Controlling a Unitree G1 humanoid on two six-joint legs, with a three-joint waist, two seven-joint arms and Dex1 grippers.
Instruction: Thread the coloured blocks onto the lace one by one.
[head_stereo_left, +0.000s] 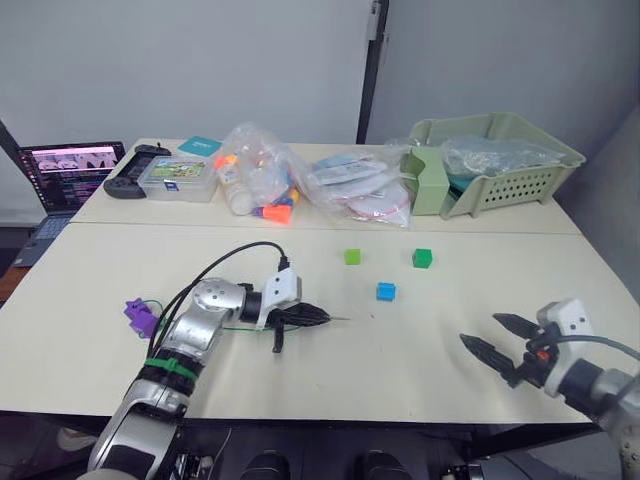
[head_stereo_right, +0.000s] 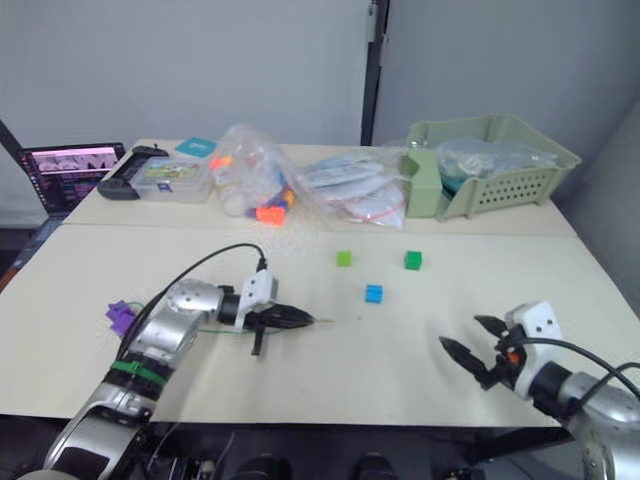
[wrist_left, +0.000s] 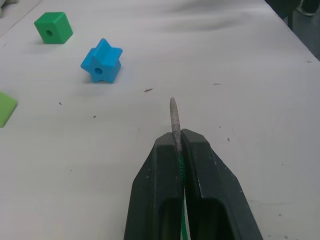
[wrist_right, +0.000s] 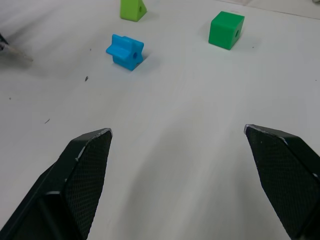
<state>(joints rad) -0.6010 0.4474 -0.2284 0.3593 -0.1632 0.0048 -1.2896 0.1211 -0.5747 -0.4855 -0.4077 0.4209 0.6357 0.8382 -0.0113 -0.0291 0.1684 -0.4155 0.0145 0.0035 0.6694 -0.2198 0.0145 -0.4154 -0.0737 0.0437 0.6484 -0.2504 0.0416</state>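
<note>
Pinching the lace (wrist_left: 179, 172) just behind its pale tip (wrist_left: 173, 117), the left gripper (head_stereo_left: 318, 317) lies low on the table (head_stereo_left: 420, 340), tip pointing toward 3 o'clock. Green cord trails back along the arm to purple blocks (head_stereo_left: 140, 316) at the table's 9 o'clock; how many are threaded is hard to tell. Blue block (head_stereo_left: 386, 291) sits at 1 o'clock from the tip, light green (head_stereo_left: 352, 257) and dark green (head_stereo_left: 422, 258) beyond. Right gripper (head_stereo_left: 490, 338) hovers spread wide, empty.
</note>
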